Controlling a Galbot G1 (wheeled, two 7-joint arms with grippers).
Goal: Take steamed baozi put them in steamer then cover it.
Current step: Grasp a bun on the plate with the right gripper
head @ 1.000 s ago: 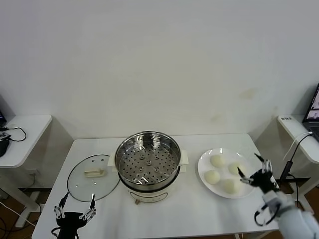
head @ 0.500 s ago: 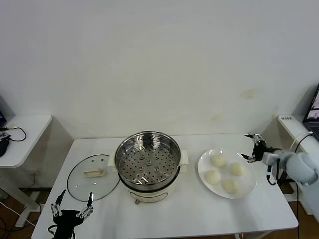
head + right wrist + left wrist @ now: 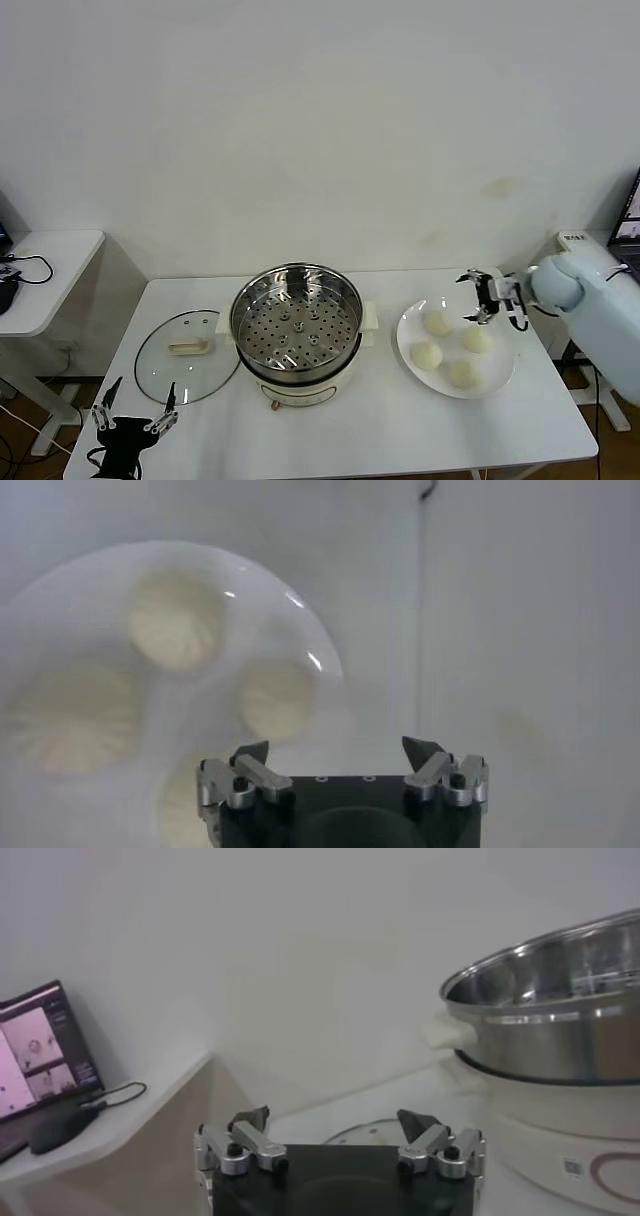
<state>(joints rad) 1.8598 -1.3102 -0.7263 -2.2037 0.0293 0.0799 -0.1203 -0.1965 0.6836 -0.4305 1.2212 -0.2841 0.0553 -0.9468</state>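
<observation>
So the four buns are all sitting on a white plate on the table, over at about 3 o'clock from the steamer. The steamer's in the middle of the table, pot open, holey tray showing inside and nothing in it. The glass lid lies flat on the table at the steamer's 9 o'clock, its rim right up against the base. The right gripper hangs above the plate's far edge, around 12 o'clock from the buns, fingers spread wide and gripping nothing. The left gripper is held well up at the table's near edge, roughly 6 o'clock from the lid, also wide open and holding nothing. There's a small side desk with cables way out past 9 o'clock. Nothing sits between the plate and the pot.
</observation>
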